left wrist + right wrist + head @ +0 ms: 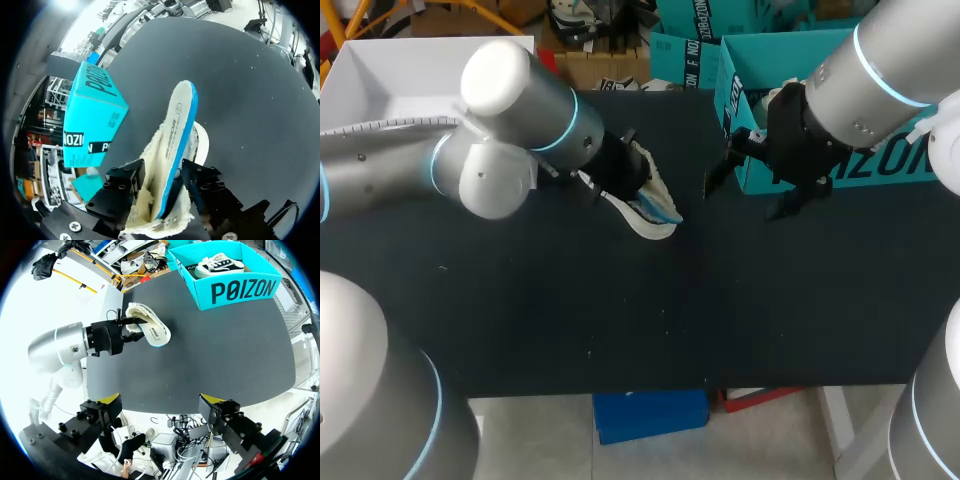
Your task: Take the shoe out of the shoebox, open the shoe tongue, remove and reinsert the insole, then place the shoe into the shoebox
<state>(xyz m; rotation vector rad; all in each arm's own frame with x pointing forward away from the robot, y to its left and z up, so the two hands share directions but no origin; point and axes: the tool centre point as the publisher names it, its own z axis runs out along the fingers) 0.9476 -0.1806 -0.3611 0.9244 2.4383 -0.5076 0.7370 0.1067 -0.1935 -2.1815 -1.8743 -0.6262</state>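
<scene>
The left arm [510, 110], at 9 o'clock, and right arm [880, 70], at 2 o'clock, are formed of silver-grey cylinders ringed in light blue. A black, screwed body and yellow fingertips [111, 399] are fitted to the right gripper [161, 399].

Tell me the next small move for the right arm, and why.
Probably keep the right gripper still while the left one works the insole. It sticks partly out of the shoe clamped in the left gripper, while the right gripper is open, empty and off by the shoebox.
</scene>
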